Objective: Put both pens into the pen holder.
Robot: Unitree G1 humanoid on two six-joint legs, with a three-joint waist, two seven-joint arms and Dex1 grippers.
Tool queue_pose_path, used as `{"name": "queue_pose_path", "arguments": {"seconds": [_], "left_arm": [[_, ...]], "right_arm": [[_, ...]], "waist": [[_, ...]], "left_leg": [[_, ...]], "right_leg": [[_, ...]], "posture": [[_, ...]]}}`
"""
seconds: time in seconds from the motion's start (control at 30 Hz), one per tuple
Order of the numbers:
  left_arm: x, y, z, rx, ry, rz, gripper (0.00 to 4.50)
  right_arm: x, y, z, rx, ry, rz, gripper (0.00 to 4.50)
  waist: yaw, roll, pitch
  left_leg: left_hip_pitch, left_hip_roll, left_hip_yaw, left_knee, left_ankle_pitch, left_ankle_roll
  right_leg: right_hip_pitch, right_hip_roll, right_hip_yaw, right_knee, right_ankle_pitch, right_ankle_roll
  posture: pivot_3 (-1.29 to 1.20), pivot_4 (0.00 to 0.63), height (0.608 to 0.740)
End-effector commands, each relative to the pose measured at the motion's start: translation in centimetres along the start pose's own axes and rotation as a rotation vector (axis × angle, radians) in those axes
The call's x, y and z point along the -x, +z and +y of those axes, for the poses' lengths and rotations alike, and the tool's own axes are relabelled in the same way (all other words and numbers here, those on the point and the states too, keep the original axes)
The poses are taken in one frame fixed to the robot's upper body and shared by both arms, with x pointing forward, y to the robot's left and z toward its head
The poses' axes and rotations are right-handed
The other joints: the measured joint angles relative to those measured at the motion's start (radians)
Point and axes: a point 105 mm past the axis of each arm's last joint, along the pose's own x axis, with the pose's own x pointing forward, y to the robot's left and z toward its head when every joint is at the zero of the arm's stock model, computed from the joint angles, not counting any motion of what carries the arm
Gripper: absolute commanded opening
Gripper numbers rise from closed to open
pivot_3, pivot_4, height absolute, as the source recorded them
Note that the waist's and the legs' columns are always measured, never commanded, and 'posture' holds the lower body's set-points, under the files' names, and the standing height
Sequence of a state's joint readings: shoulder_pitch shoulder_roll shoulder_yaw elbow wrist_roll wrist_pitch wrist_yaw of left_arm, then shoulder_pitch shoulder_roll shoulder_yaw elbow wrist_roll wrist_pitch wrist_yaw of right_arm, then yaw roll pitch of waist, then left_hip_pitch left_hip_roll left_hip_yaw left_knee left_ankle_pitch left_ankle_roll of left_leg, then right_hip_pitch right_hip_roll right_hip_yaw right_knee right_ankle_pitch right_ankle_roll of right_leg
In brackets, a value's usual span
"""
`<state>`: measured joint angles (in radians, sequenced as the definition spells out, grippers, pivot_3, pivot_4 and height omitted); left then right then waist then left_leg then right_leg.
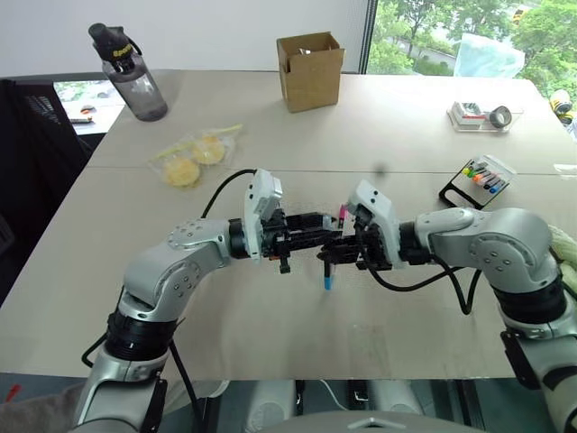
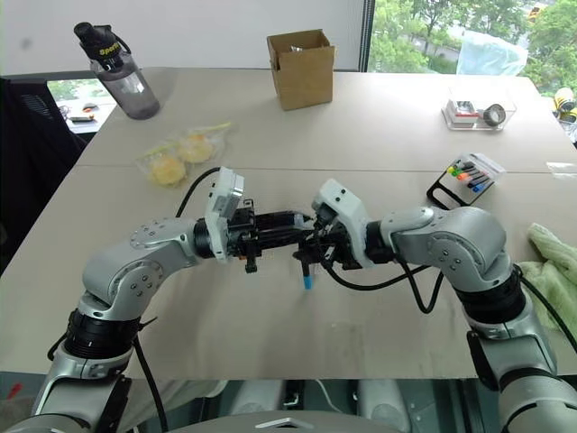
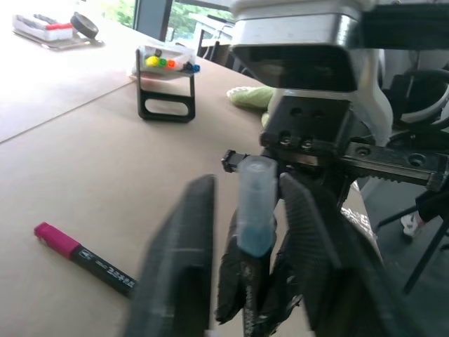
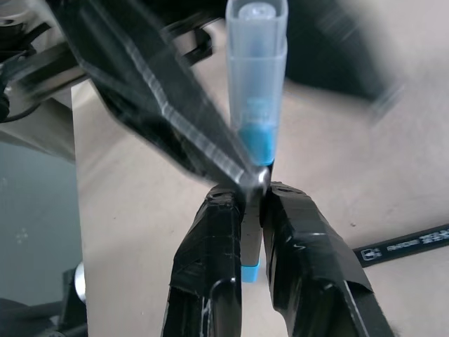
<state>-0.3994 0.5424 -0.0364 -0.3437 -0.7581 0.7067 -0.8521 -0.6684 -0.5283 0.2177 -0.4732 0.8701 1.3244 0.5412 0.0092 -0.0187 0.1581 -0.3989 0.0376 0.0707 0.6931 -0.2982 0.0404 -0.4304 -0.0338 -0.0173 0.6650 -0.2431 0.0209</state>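
Head overview; close wrist views

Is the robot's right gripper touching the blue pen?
Touching. In the right wrist view the right gripper has both fingers pressed against the blue-capped pen.

bottle (image 1: 135,77) | cardboard box (image 1: 309,70) | snack bags (image 1: 194,158) | tape tray (image 1: 482,115)

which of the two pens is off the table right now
The blue-capped pen, pinched in the right end effector above the table. The magenta-capped pen lies flat on it.
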Motion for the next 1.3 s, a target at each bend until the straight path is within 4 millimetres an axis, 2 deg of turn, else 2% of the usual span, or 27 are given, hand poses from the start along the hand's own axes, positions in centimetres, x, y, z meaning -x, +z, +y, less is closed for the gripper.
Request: {"name": "queue_pose_path", "arguments": {"seconds": [0.03,0.07,0.17,0.27,0.33,0.5,0.6,0.77,1.0,1.3], "left_arm": [[0.4,1.9,0.0,-0.026,0.021,-0.074,3.35],[0.5,2.2,0.1,-0.021,0.024,-0.087,3.54],[0.8,2.7,0.4,-0.028,0.051,-0.105,3.54],[0.8,2.6,0.4,-0.028,0.049,-0.093,3.54],[0.4,2.6,0.1,-0.037,0.036,-0.088,3.54],[-0.5,3.8,-0.1,-0.131,0.027,-0.091,3.54],[-1.0,4.5,-0.3,-0.184,0.017,-0.070,3.54],[-1.5,5.2,0.6,-0.254,0.033,-0.008,3.54],[-1.9,4.9,0.4,-0.314,0.017,0.048,3.54],[-2.4,5.0,0.2,-0.324,0.014,0.027,3.54]], "right_arm": [[1.2,0.6,-0.2,0.051,-0.042,-0.048,0.04],[1.5,0.5,-0.5,0.056,-0.065,-0.050,0.04],[3.4,0.5,-2.0,0.096,-0.174,-0.056,0.04],[6.3,0.6,-4.5,0.302,-0.351,-0.038,0.04],[9.3,0.8,-5.9,0.474,-0.461,-0.007,0.04],[15.1,3.4,-6.5,0.695,-0.643,-0.035,0.04],[17.5,4.1,-7.0,0.817,-0.755,0.020,0.04],[19.3,4.3,-7.6,0.877,-0.841,0.057,0.04],[20.1,1.5,-9.5,0.890,-0.890,0.141,0.04],[19.7,0.1,-11.7,0.929,-0.895,0.177,0.04]], "waist": [[0.000,0.000,0.000],[0.000,0.000,0.000],[0.002,0.000,0.000],[0.005,0.000,0.000],[0.007,0.000,0.000],[0.000,0.000,0.000],[0.002,0.000,0.000],[0.002,0.000,0.000],[0.004,0.000,0.000],[0.002,0.000,0.001]], "left_leg": [[0.000,0.000,0.000,0.000,0.000,0.000],[0.000,0.000,0.000,0.000,0.000,0.000],[0.000,0.000,0.000,0.000,0.000,0.000],[0.000,-0.001,0.000,0.000,0.000,0.000],[-0.001,-0.001,0.000,0.000,0.000,0.000],[0.000,-0.001,0.001,0.000,0.000,0.000],[0.001,0.000,0.000,0.000,0.000,0.000],[0.001,0.000,0.002,0.000,0.000,0.000],[0.001,0.000,0.003,0.001,0.000,0.000],[0.001,0.000,0.003,0.003,0.000,0.000]], "right_leg": [[0.000,0.000,0.000,0.000,0.000,0.000],[0.000,0.000,0.000,0.000,0.000,0.000],[0.000,-0.001,0.000,0.000,0.000,0.000],[0.000,0.000,0.000,0.000,0.000,0.000],[0.000,0.001,0.000,-0.001,0.000,0.000],[0.000,0.002,0.002,-0.001,0.000,0.000],[0.000,0.002,0.002,0.000,0.000,0.000],[0.000,0.003,0.003,0.000,0.000,0.000],[0.000,0.003,0.003,-0.001,0.000,0.000],[0.000,0.003,0.003,0.001,0.000,0.000]], "posture": [[0.00,0.150,0.736],[0.00,0.150,0.736],[0.00,0.150,0.736],[0.00,0.150,0.736],[0.00,0.150,0.736],[0.00,0.150,0.736],[0.00,0.150,0.736],[0.00,0.150,0.736],[0.00,0.150,0.736],[0.00,0.150,0.736]]}}
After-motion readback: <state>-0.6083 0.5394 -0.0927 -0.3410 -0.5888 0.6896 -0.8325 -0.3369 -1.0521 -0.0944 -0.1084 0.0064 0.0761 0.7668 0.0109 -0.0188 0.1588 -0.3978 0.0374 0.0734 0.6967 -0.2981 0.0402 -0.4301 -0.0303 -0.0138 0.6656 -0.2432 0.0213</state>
